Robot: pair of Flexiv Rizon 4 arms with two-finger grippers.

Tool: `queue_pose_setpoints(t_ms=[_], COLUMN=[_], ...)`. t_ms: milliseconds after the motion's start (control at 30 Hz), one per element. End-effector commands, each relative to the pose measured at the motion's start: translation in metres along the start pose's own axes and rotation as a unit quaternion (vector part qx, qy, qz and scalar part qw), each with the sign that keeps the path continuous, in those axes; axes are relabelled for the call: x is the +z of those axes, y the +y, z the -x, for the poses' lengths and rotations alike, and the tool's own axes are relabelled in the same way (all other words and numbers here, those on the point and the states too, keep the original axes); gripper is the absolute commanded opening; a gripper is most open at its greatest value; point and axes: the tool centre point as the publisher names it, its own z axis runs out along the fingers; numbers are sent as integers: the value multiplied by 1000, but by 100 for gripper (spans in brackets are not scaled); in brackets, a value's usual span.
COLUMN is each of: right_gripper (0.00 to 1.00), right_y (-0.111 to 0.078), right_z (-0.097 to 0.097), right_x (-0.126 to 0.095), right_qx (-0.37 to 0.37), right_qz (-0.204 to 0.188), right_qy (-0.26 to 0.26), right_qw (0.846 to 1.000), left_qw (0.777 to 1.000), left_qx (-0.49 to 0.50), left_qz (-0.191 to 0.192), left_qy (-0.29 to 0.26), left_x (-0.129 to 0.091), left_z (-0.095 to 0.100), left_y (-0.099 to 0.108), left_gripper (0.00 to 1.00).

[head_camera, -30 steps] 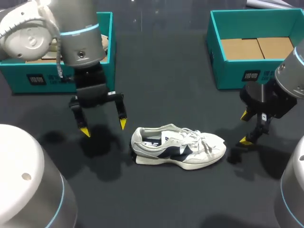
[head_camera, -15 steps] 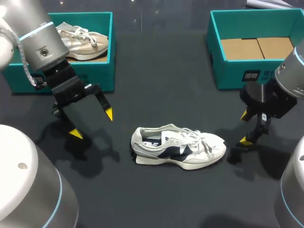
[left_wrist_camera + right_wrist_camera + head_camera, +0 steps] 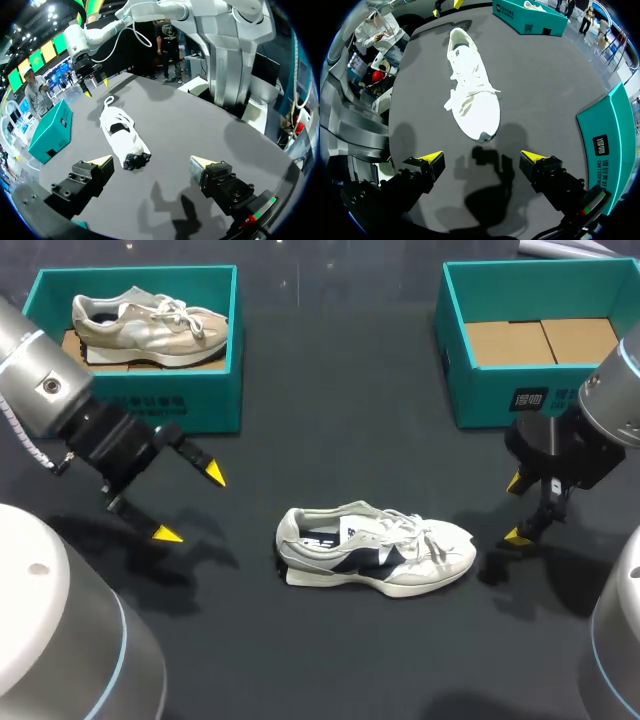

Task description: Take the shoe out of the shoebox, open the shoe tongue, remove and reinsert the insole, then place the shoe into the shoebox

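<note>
Two teal shoeboxes stood at the far side of the dark table [image 3: 340,420], well apart. The left shoebox [image 3: 140,412] held a beige shoe [image 3: 150,322] lying along its length. The right shoebox [image 3: 480,400] held only a brown cardboard liner [image 3: 540,340].

The white and navy shoe [image 3: 375,548] was out of both boxes. It sat on its sole near the middle of the table, nearer me than the boxes, with its heel toward my left arm, its toe toward my right and its laces loose on top.

My left arm came in low from the left edge, in front of the left shoebox. My left gripper [image 3: 190,504] pointed across the table toward the shoe's heel, released, its yellow tips spread wide and holding nothing, apart from the shoe.

My right arm hung in front of the right shoebox. My right gripper [image 3: 515,508] pointed down just beyond the shoe's toe, also released and empty, with the toe ahead of its spread fingers and not touching them.
</note>
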Motion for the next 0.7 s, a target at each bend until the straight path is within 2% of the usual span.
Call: queue_pose_setpoints(t_ms=[33,67,133,233,267,367,467,500,700], right_gripper=[100,100,100,100,100,100,100,100,100], right_y=[0,0,0,0,0,0,0,0,0], right_z=[-1,-1,-1,-1,-1,-1,-1,-1,-1], right_x=[0,0,0,0,0,0,0,0,0], right_qx=[0,0,0,0,0,0,0,0,0], right_qz=[-1,-1,-1,-1,-1,-1,-1,-1,-1], right_qy=[-1,-1,-1,-1,-1,-1,-1,-1,-1], right_qw=[1000,1000,1000,1000,1000,1000,1000,1000,1000], left_qw=[993,993,989,980,974,953,926,921,921], left_qx=[1,1,-24,-48,-62,-113,-168,-177,-177], left_qz=[12,12,-28,-54,-50,-78,-126,-142,-142], left_qy=[-121,-121,-143,-187,-214,-271,-315,-316,-316], left_x=[1,1,1,4,6,19,27,27,27], left_z=[-7,-7,-8,-13,-14,-17,-21,-21,-21], left_y=[-8,-8,-3,8,12,22,29,30,30], left_gripper=[100,100,100,100,100,100,100,100,100])
